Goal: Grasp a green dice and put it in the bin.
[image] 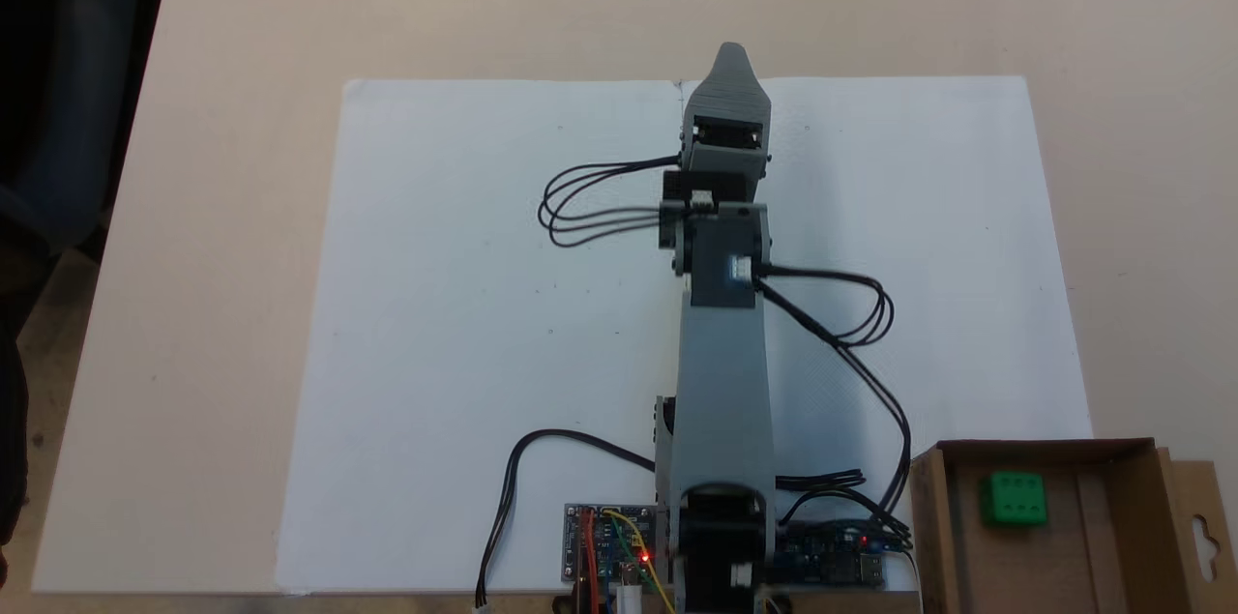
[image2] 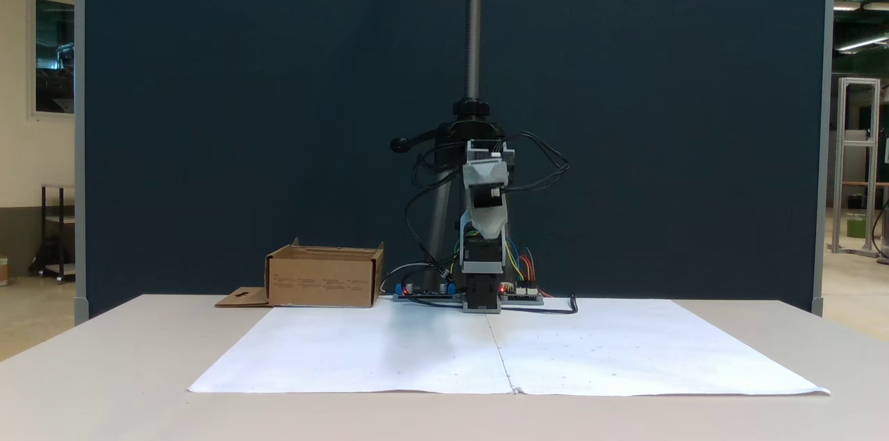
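Green dice (image: pixel 1013 499) already sits on the floor of the bin (image: pixel 1146 537), at the tabletop's near right corner in the top-down fixed view. My gripper (image: pixel 730 63) hangs mid-sheet, nothing in it; open or closed, can't tell. Dice looks light, rigid, slick: pinch opposite flat faces.

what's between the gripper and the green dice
In a fixed view, bare white paper, looping black cables and the box wall separate the gripper from the dice.

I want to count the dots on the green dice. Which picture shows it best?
The fixed view from above: the green dice lies inside the bin, top face showing. In the fixed view from the front, the bin's cardboard wall hides it.
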